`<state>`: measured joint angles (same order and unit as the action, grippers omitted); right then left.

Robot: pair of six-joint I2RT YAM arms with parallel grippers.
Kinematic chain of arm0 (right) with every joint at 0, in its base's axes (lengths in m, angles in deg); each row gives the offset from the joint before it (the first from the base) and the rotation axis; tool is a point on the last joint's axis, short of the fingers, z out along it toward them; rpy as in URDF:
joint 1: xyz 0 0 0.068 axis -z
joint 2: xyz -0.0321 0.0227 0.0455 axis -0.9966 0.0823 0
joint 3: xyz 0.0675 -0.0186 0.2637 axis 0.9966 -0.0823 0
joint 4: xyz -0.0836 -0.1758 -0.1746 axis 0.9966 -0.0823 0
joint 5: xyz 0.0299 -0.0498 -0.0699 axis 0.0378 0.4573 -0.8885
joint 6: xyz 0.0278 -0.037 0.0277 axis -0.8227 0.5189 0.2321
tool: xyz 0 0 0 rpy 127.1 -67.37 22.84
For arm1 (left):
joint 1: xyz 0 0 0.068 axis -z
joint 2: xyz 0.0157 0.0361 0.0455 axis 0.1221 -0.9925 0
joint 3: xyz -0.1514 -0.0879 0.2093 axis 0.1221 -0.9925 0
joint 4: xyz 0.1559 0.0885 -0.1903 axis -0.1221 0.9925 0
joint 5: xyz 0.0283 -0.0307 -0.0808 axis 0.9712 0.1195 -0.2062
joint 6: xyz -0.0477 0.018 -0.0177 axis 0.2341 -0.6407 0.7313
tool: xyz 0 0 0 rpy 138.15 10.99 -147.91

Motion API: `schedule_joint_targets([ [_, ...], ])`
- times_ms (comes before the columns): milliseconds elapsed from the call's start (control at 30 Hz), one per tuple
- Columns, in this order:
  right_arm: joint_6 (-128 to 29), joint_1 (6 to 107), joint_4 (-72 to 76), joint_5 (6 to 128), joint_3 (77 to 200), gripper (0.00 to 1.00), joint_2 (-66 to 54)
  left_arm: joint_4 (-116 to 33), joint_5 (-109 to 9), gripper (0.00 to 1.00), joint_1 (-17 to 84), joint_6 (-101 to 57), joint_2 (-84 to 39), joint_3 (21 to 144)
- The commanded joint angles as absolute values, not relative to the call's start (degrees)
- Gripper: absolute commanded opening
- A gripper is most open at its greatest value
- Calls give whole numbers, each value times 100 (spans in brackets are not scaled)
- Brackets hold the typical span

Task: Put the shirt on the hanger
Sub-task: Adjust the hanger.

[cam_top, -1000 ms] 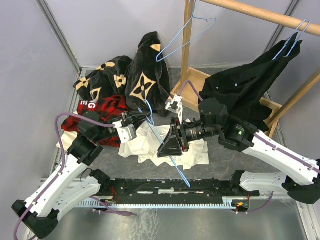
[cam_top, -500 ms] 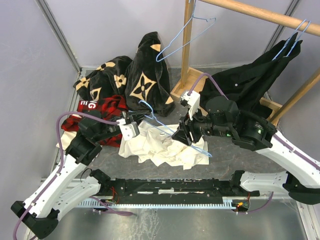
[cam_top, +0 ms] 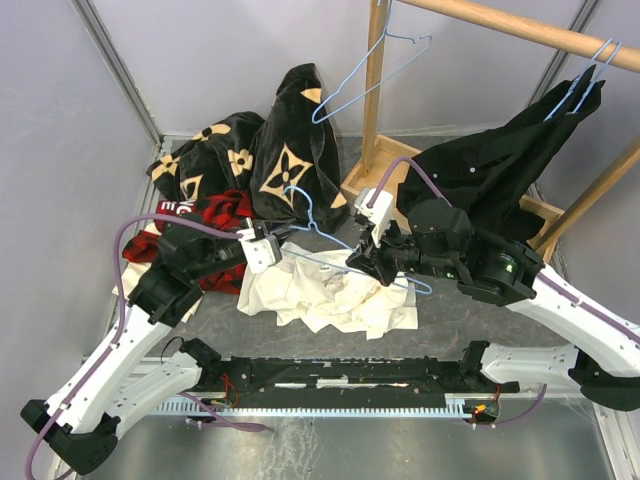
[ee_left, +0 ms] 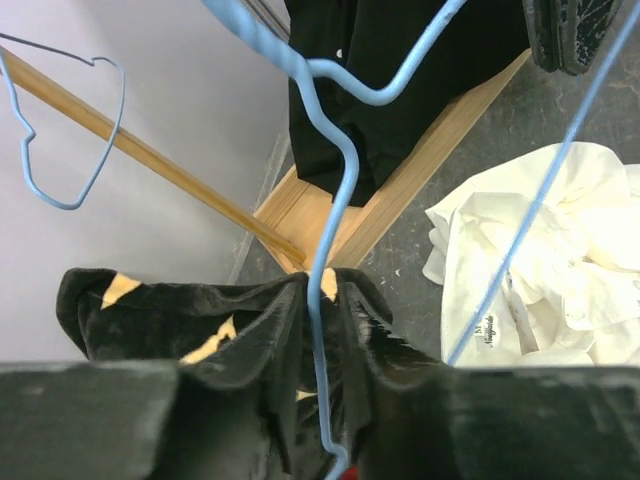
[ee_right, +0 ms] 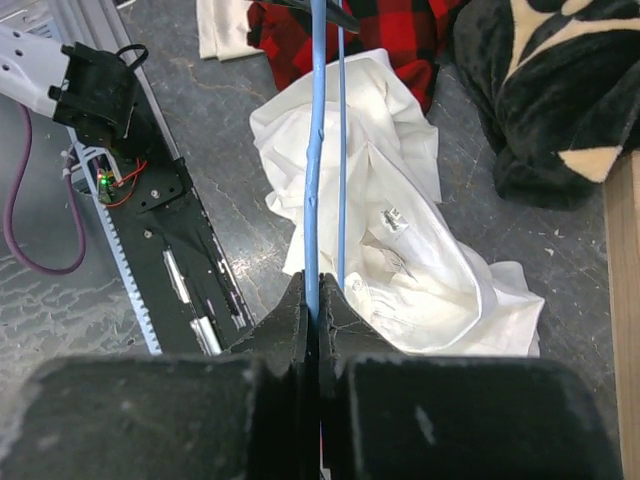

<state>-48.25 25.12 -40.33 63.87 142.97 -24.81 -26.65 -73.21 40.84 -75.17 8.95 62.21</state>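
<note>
The white shirt [cam_top: 330, 295] lies crumpled on the grey table between the arms, also seen in the wrist views [ee_right: 400, 240] [ee_left: 560, 270]. The light-blue wire hanger [cam_top: 424, 288] hangs above it, spanning both grippers. My right gripper [cam_top: 358, 262] [ee_right: 312, 290] is shut on one wire of the hanger [ee_right: 313, 180]. My left gripper [cam_top: 272, 243] [ee_left: 322, 290] is at the hook end. The hanger's wire [ee_left: 316, 340] runs between its fingers, whose jaws stand slightly apart with a gap on both sides of the wire.
A red-and-black plaid shirt [cam_top: 215, 215] and a black garment with tan flowers [cam_top: 290, 160] lie piled behind the shirt. A wooden rack [cam_top: 375, 110] at the back right carries a spare blue hanger [cam_top: 370, 85] and a black shirt [cam_top: 500, 165]. A black rail [cam_top: 330, 375] lines the near edge.
The right gripper moved up and right and closed on the hanger wire. The hanger swung from hanging steeply to lying flatter across the shirt. The left jaws loosened a little.
</note>
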Motion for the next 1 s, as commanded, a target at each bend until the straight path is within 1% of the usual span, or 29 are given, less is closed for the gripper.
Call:
schedule_joint_targets([
  [0, -4882, 2561, -3518, 5987, 14133, 0, -2856, -3008, -7234, 38, 4103, -6927, 1040, 6338],
  [67, -5011, 2566, -3541, 5867, 14001, 0, -3005, -3295, -7007, 51, 4103, -6428, 1143, 6185],
  [133, -5150, 2565, -3576, 5678, 13832, 0, -3156, -3513, -6819, 56, 4107, -6029, 1266, 6028],
  [267, -5459, 2560, -3598, 5665, 13476, 0, -3516, -3346, -6955, 58, 4103, -5893, 1488, 5844],
  [433, -5660, 2561, -3549, 6361, 13265, 0, -3835, -3278, -7254, 57, 4103, -6172, 1755, 5569],
  [633, -5830, 2560, -3420, 7149, 13354, 0, -3668, -3472, -7566, 57, 4102, -6130, 1622, 5643],
  [700, -5880, 2560, -3302, 7348, 13390, 0, -3588, -3482, -7644, 59, 4103, -6125, 1515, 5697],
  [733, -5896, 2560, -3235, 7439, 13397, 0, -3568, -3485, -7659, 58, 4103, -6130, 1466, 5706],
  [900, -5958, 2561, -2981, 7631, 13382, 0, -3636, -3329, -7686, 42, 4103, -6254, 1391, 5741],
  [933, -5962, 2560, -2944, 7631, 13368, 0, -3666, -3299, -7696, 37, 4103, -6281, 1400, 5742],
  [967, -5975, 2560, -2913, 7625, 13342, 0, -3691, -3275, -7697, 29, 4103, -6300, 1408, 5741],
])
